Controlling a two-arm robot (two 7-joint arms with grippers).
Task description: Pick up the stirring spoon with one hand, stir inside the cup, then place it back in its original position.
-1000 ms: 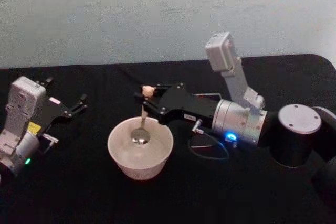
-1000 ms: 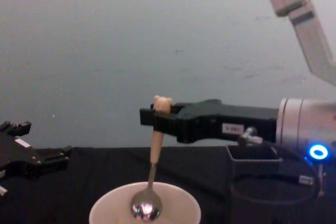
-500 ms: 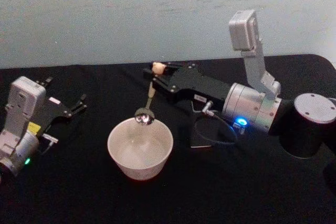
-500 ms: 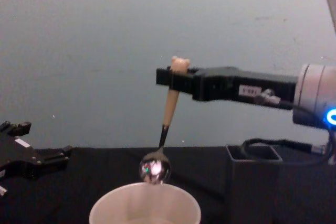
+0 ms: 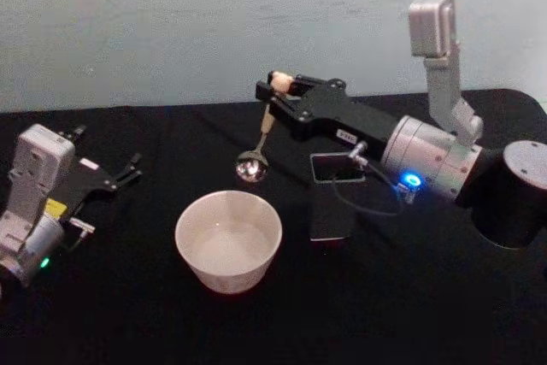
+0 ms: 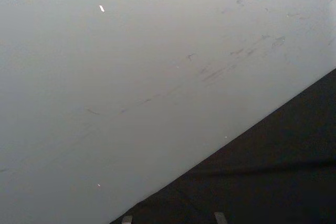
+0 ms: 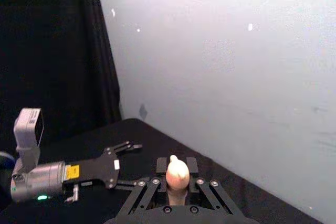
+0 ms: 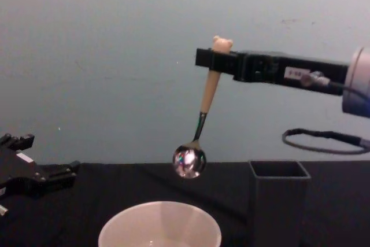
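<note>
The right gripper [image 5: 278,89] is up high, behind the wide round cream-white cup [image 5: 214,273] and a little to its right. Its fingers are clamped on the cream-beige handle of the small metal-bowled spoon [image 5: 262,132], just under the tiny bear head. The spoon hangs tilted, with its shiny round bowl in the air above the cup toward the far side, clear of the rim and touching nothing. The tall dark grey square-mouthed holder [image 5: 332,218] stands on the black table cloth [image 5: 128,318] just right of the cup, beneath the gripper's body. Over to the cup's left, the left gripper [image 5: 107,150] sits low by the table, parked, its fingers spread apart and gripping nothing.
</note>
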